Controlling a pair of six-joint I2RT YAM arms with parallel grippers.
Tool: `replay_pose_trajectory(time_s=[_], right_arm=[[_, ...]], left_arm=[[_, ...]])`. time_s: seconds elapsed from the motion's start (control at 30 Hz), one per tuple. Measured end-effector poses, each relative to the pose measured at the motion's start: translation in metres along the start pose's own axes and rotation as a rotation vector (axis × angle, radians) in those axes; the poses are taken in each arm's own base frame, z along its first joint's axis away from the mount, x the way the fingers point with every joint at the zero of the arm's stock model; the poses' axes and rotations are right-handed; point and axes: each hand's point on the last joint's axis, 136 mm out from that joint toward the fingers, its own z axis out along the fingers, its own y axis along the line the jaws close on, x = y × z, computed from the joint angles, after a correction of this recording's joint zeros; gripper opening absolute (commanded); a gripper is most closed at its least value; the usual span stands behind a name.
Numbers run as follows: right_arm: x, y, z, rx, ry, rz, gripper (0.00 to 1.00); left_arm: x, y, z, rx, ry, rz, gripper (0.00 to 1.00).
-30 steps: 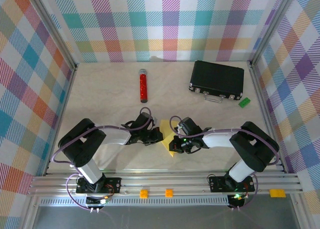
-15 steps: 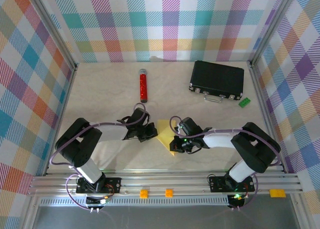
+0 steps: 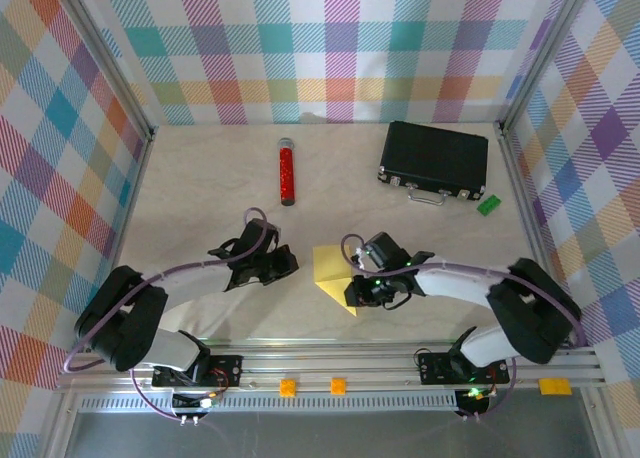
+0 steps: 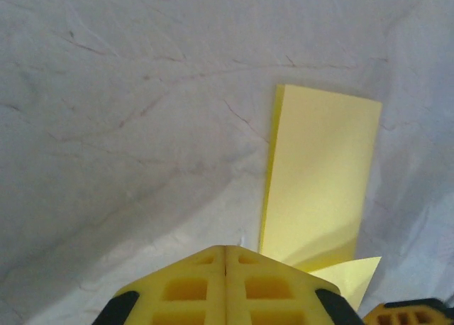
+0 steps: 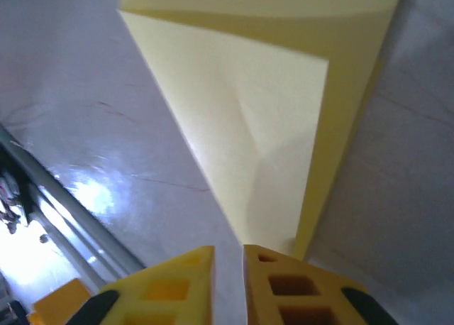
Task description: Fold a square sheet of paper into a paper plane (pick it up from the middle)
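The square sheet of paper (image 3: 330, 268) is yellow and lies on the table between the arms, folded with creases into a shape that points toward the near edge. In the left wrist view the paper (image 4: 320, 169) lies ahead and to the right, apart from my left gripper (image 4: 225, 248), whose jaws are pressed shut on nothing. From above, the left gripper (image 3: 289, 263) is a short way left of the sheet. My right gripper (image 3: 352, 291) is at the sheet's right near edge. Its jaws (image 5: 228, 252) stand a narrow gap apart with bare table between them, and the paper (image 5: 248, 105) starts just beyond the fingertips.
A red cylinder (image 3: 287, 173) lies at the back centre-left. A black case (image 3: 434, 158) sits at the back right with a small green block (image 3: 489, 205) beside it. Checked walls close in three sides. The aluminium rail (image 3: 330, 363) runs along the near edge.
My left gripper has drawn back to the left, off the paper. The right gripper's jaws have parted slightly, and the sheet now lies free on the table.
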Motion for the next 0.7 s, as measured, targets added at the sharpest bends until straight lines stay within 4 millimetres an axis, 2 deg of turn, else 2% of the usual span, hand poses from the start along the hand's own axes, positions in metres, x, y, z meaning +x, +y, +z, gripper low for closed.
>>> replay_pose_trajectory(time_s=[0.03, 0.07, 0.17, 0.27, 0.37, 0.53, 0.7], right_arm=[[-0.006, 0.004, -0.008, -0.003, -0.041, -0.020, 0.45], [-0.013, 0.007, -0.016, -0.001, -0.087, -0.033, 0.48], [-0.031, 0.007, -0.032, 0.013, -0.183, -0.036, 0.54], [-0.039, 0.000, -0.031, 0.020, -0.203, -0.016, 0.54], [-0.038, -0.007, -0.019, 0.019, -0.164, 0.009, 0.50], [-0.029, -0.016, 0.001, 0.015, -0.090, 0.060, 0.32], [-0.032, -0.014, 0.002, -0.011, -0.089, 0.069, 0.23]], left_arm=[[0.001, -0.002, -0.001, 0.014, 0.003, 0.000, 0.17], [0.003, -0.005, -0.002, 0.030, 0.011, 0.000, 0.18], [0.007, -0.016, 0.001, 0.088, 0.041, 0.003, 0.22], [0.011, -0.022, 0.009, 0.130, 0.080, -0.008, 0.25], [0.016, -0.023, 0.019, 0.148, 0.119, -0.030, 0.29], [0.023, -0.021, 0.027, 0.153, 0.163, -0.053, 0.32], [0.021, -0.025, 0.026, 0.159, 0.167, -0.046, 0.34]])
